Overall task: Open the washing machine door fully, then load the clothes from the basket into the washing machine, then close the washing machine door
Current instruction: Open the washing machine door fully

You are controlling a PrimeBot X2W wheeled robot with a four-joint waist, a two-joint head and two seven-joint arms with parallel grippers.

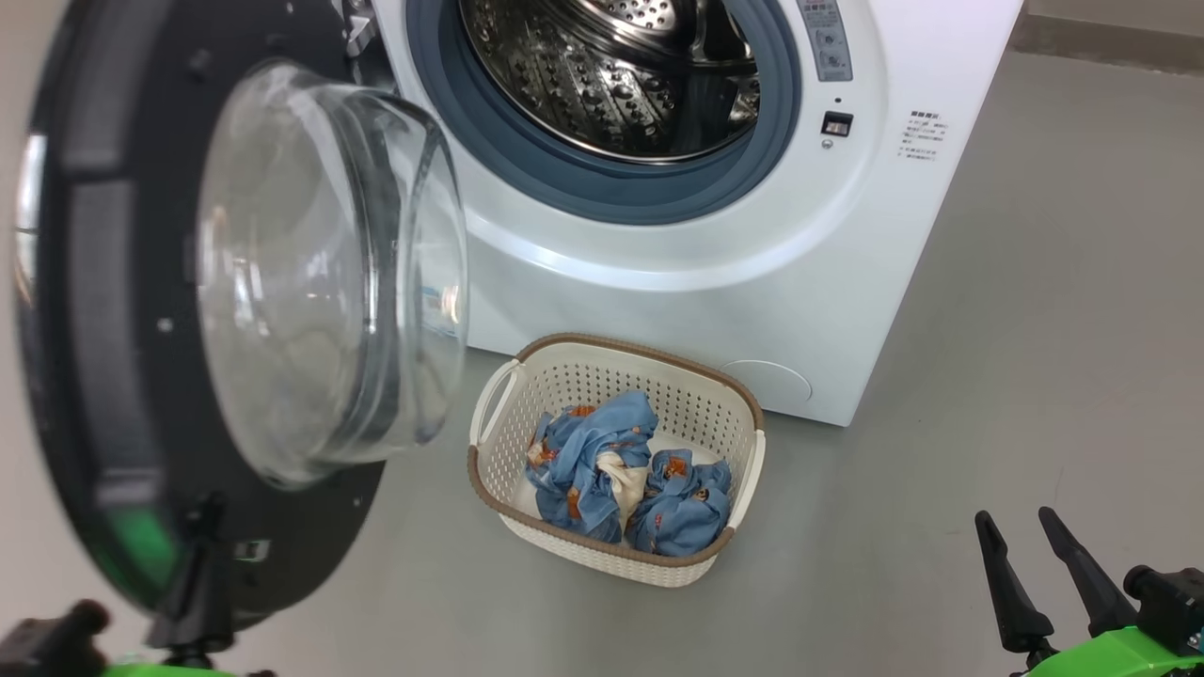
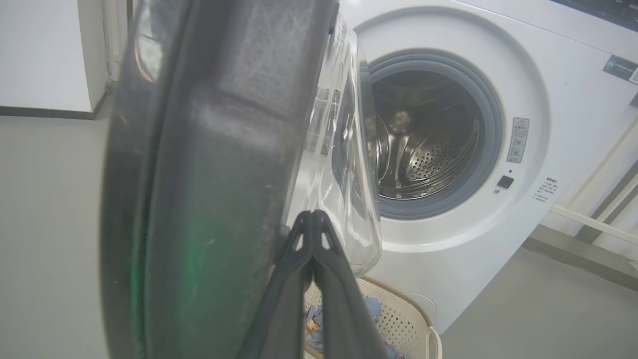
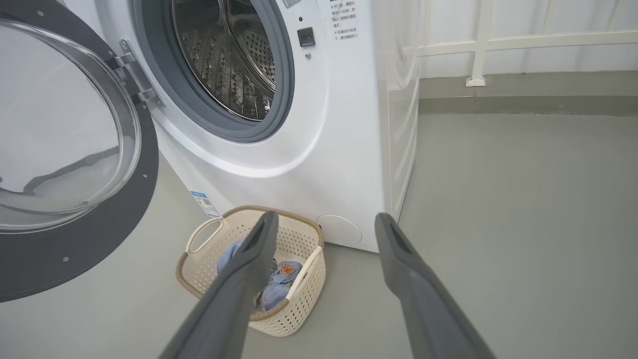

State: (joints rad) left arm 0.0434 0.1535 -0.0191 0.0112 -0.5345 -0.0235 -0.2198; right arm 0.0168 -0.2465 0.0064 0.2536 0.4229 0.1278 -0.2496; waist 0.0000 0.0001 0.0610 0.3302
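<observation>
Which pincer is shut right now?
The left pincer, fingertips together beside the washing machine door; the right pincer has its fingers wide apart.

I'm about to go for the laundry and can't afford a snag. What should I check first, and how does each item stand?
1. Door wide open: ok; fully, cannot tell.
2. Drum empty: ok.
3. Clothes in basket: ok.
4. Right gripper open and empty: ok.
5. Left gripper clear of door: cannot tell; it is shut, tips beside the door's rim.
</observation>
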